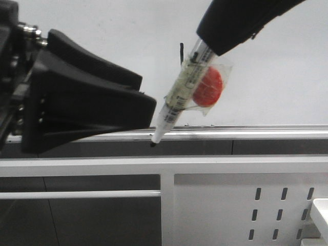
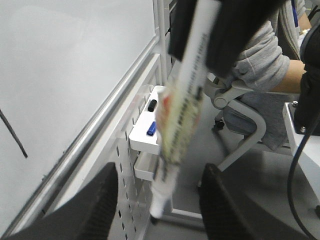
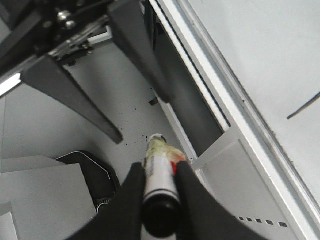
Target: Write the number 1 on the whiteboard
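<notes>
Big and black, the left gripper (image 1: 148, 110) fills the near left of the front view. Its fingers (image 2: 107, 205) are spread wide, and the pen hangs in the gap without touching them.

Over on the right, the right gripper (image 3: 159, 180) pinches a white pen (image 1: 179, 97) near its top end. A bit of clear tape and a red round thing (image 1: 207, 87) are stuck on the pen's side. The pen is tilted, and its black tip points down and to the left, in front of the silver rail (image 1: 256, 130) at the bottom of the whiteboard (image 1: 102, 25).

Far back on the board, a thin black line (image 1: 181, 53) stands straight up, partly hidden behind the pen. It looks like the number 1, so I think the writing is done.

The pen tip is off the board now. Next, I guess, the arm needs to bring the pen farther in between the left gripper's fingers, without bumping the rail or smudging the line.
</notes>
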Controlling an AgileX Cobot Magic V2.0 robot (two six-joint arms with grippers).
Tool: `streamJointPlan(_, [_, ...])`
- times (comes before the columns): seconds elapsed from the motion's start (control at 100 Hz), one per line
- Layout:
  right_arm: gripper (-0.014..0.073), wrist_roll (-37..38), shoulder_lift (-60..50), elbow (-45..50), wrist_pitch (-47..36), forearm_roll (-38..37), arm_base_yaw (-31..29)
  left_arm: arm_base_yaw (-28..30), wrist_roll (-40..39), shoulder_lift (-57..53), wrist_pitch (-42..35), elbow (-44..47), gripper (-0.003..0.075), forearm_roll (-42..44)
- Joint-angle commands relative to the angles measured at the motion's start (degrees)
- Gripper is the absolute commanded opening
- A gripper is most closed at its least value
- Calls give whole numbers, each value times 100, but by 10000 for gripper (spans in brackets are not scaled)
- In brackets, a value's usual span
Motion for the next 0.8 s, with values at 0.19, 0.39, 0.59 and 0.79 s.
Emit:
streamJointPlan(0.19, [-71,-85,80,-203,-708,94,259,-46,-18,120,-510,-291,351,-247])
streamJointPlan(0.39, [-71,-110,94,-203,-864,94,259,-46,-18,170,-512,-291,351,-205])
streamJointPlan(0.59, [-71,-124,94,-203,-891,94,259,-46,-18,170,-437,-291,346,-117])
streamJointPlan(0.79, [-71,-124,94,-203,-905,94,259,-46,-18,170,-230,-291,186,-95])
